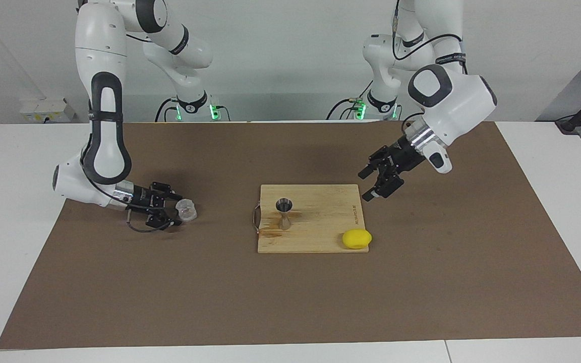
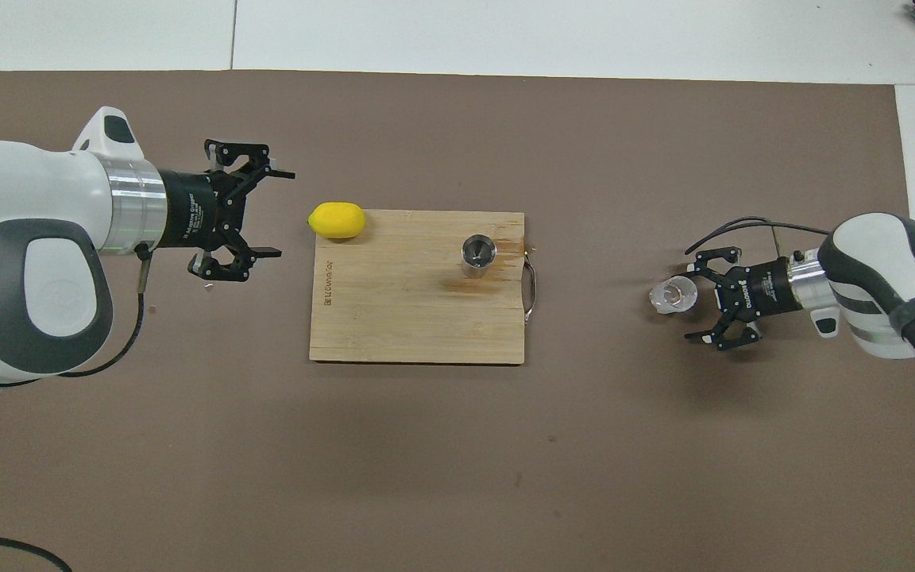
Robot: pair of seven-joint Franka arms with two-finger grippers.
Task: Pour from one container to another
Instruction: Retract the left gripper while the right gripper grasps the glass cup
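The small clear cup [image 1: 186, 209] stands on the brown mat toward the right arm's end of the table; it also shows in the overhead view [image 2: 672, 295]. My right gripper [image 1: 175, 210] [image 2: 688, 304] is low at the mat and open, its fingertips on either side of the cup's edge, not closed on it. The steel hourglass jigger [image 1: 284, 214] [image 2: 478, 254] stands upright on the wooden cutting board [image 1: 321, 237] [image 2: 394, 318]. My left gripper [image 1: 364, 186] [image 2: 283, 213] is open and empty, raised over the mat beside the board's left-arm end.
A yellow lump [image 1: 356, 238] [image 2: 337, 220] lies at the board's corner farthest from the robots, toward the left arm's end. The board has a metal handle [image 1: 255, 217] on its right-arm end. The brown mat [image 1: 290, 302] covers the table's middle.
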